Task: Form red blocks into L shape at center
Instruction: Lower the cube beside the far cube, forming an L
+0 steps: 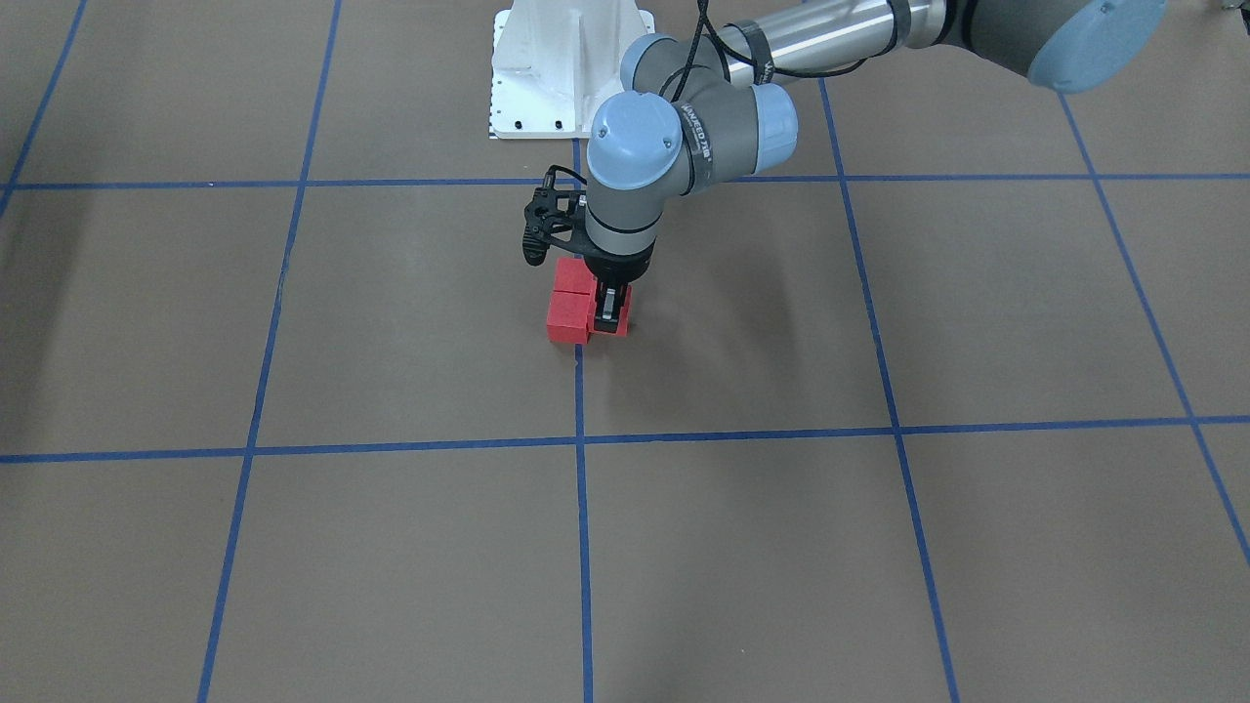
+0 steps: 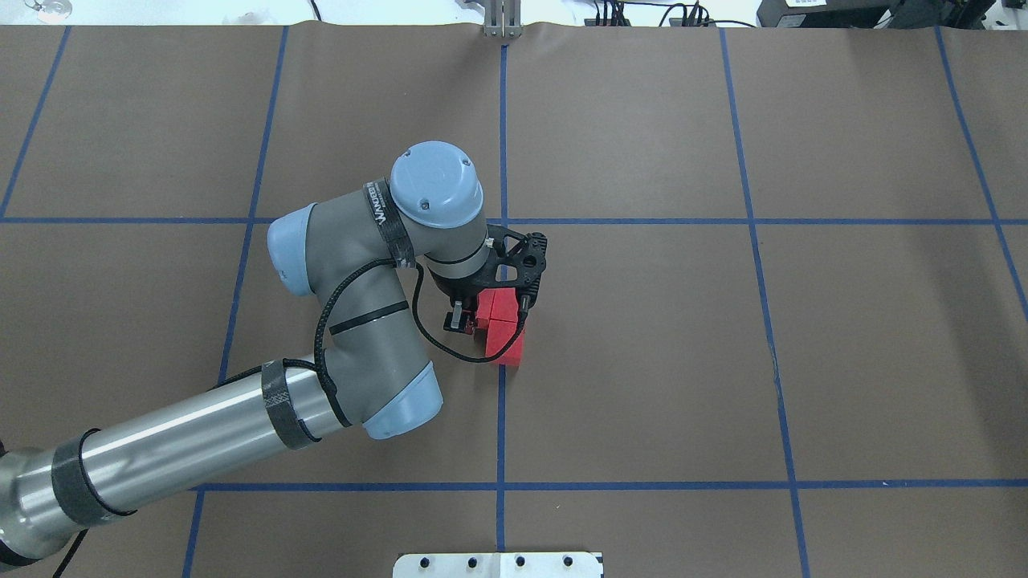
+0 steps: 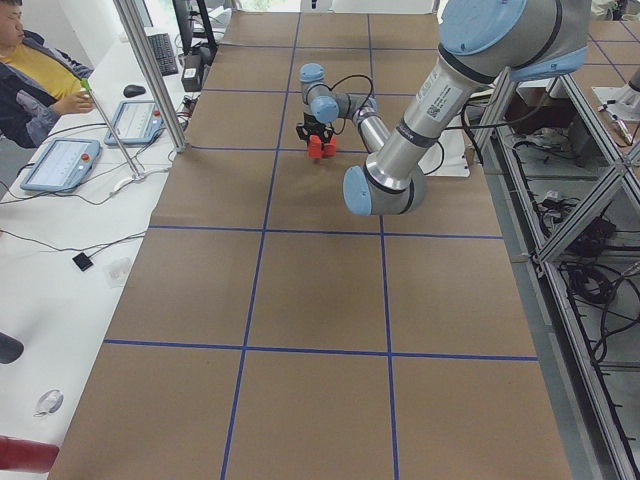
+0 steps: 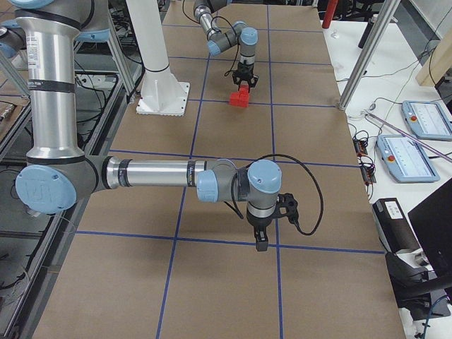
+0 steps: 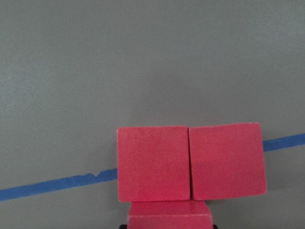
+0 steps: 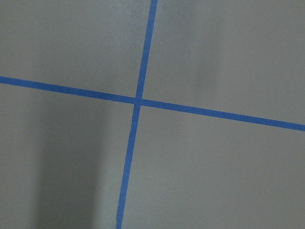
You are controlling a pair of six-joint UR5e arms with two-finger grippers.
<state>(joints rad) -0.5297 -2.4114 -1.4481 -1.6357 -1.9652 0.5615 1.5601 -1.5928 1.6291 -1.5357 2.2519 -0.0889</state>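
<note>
Two red blocks [image 5: 152,162] [image 5: 226,160] lie side by side and touching on the blue center line [image 2: 501,417]. A third red block [image 5: 169,214] is held against the left one of the pair in the left wrist view, so the three make an L. They show as a cluster in the overhead view [image 2: 504,325] and the front view [image 1: 568,305]. My left gripper [image 1: 610,317] points straight down and is shut on the third block just above the table. My right gripper [image 4: 260,244] hangs far away over a tape crossing; I cannot tell if it is open.
The white robot base [image 1: 547,68] stands behind the blocks. A seated operator [image 3: 30,80] and tablets [image 3: 60,165] are at a side bench. The right wrist view shows only a blue tape crossing [image 6: 137,101] on brown table.
</note>
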